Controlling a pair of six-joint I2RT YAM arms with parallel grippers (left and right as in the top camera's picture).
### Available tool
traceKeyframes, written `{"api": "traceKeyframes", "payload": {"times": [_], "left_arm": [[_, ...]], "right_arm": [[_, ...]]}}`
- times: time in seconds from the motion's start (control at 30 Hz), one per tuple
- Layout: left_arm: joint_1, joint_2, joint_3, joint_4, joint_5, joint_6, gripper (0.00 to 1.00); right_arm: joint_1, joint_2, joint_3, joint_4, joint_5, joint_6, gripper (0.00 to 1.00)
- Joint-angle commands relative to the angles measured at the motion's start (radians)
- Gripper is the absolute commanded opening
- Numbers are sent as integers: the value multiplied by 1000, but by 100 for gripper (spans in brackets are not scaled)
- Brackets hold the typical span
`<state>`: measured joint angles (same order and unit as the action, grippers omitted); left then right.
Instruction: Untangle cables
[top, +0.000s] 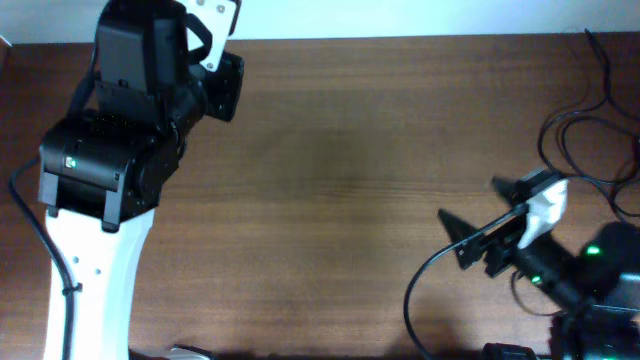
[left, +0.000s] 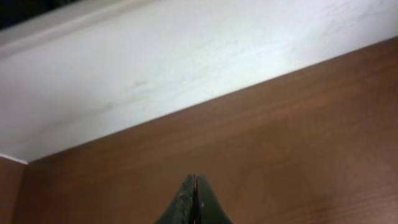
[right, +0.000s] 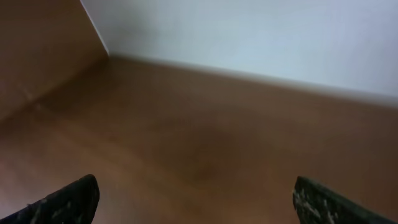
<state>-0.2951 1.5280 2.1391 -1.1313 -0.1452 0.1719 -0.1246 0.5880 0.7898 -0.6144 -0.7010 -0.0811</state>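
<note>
Wooden table (top: 340, 200); left hand (left: 194, 200) closed, right hand (right: 196, 200) spread wide.

I counted one brown wooden bench (top: 330, 150) and two robot arms: the black-and-white left arm (top: 95, 170) and the black right arm (top: 570, 275). Each bore one black two-fingered claw: left claw (left: 195, 190), right claw (right: 196, 199). The thin black looping cables (top: 545, 135) overlapped, so I could not count them.
</note>
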Motion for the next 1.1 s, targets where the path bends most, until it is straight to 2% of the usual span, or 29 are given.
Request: {"api": "traceKeyframes", "payload": {"times": [0.0,0.07,0.13,0.2,0.27,0.37,0.4,0.5,0.6,0.63,0.67,0.7,0.9,0.97,1.03,1.07], "left_arm": [[3,-19,3,54,6,25,3],[3,-33,3,56,7,25,3],[3,-56,3,50,6,25,2],[3,-95,3,50,6,25,3],[3,-120,3,41,6,25,3],[3,-158,3,35,6,25,10],[3,-170,3,35,6,25,18],[3,-177,3,35,-4,65,19],[3,-177,3,22,-20,65,29],[3,-177,3,19,-20,65,36],[3,-176,3,19,-20,65,75],[3,-176,3,17,-19,64,99],[3,-175,3,-35,-19,65,99],[3,-180,3,-149,-12,64,99],[3,-180,3,-242,105,27,99],[3,-180,3,-239,120,27,99]], "right_arm": [[-1,-129,-206,37,-51,4,99],[-1,-173,-356,89,-87,38,99],[-1,-178,-502,219,-113,91,99],[-1,-178,-643,466,-106,199,99],[-1,-178,-701,573,-83,233,99],[-1,-178,-760,599,-32,229,99],[0,-177,-770,581,1,229,99],[0,-174,-774,543,79,229,98],[0,-174,-774,543,79,229,99],[0,-174,-774,543,79,229,99],[0,-174,-774,543,79,229,99],[0,-174,-774,543,79,229,99],[0,-174,-774,543,79,229,99],[0,-174,-774,543,79,229,99],[0,-174,-774,543,79,229,99],[0,-174,-774,543,79,229,99]]}}
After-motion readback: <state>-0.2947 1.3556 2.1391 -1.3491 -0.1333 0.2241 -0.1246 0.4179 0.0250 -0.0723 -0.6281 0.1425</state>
